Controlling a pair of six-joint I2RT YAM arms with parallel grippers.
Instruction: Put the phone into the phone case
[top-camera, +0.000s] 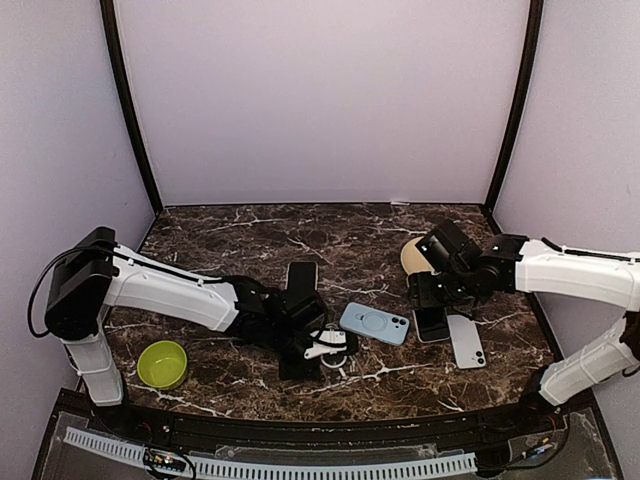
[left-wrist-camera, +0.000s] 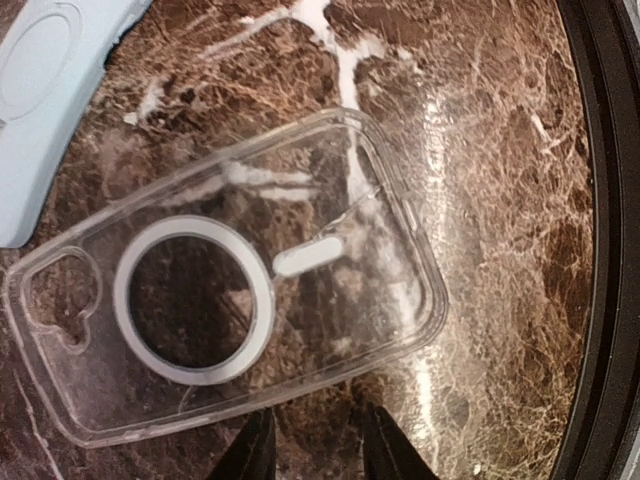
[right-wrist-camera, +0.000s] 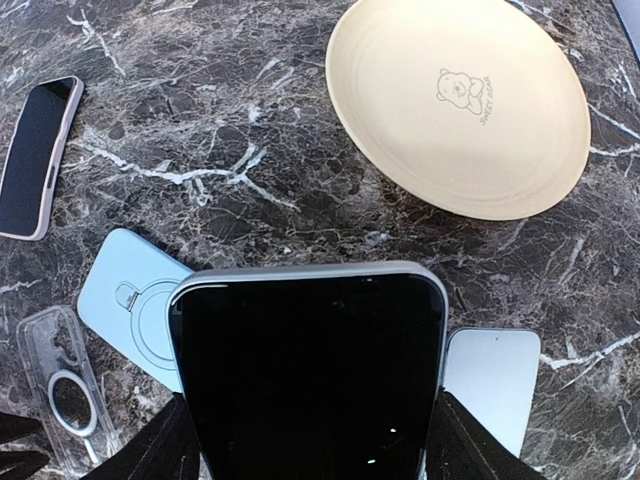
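Nearest the arm bases, a green bowl (top-camera: 162, 363) sits at the left of the dark marble table (top-camera: 230, 235). Just beyond it, near the middle, a clear case (left-wrist-camera: 380, 260) lies flat with its open side up and a white ring on its floor. The left gripper (left-wrist-camera: 316, 430) is at the near long edge of this case. Its fingers (left-wrist-camera: 250, 452) stand a narrow gap apart, and whether they pinch the rim cannot be told. A blue case (top-camera: 374, 323) lies just to the right of the clear case, ring side up, with one corner close to it. Further right, a silver phone (top-camera: 466, 342) lies back up, its lenses toward the near edge. Another phone (right-wrist-camera: 310, 360) is grasped by the right gripper (right-wrist-camera: 312, 450), whose fingers (right-wrist-camera: 165, 450) clamp its two long sides. Its black screen faces the wrist camera, and it lies between the blue case and the silver phone. Whether its lower end touches the table cannot be told. Beyond the left gripper, a third phone (top-camera: 301, 277) in a pale case rests screen up. Farthest back on the right, a cream plate (right-wrist-camera: 460, 100) printed with a small bear stands partly hidden behind the right arm in the top view.
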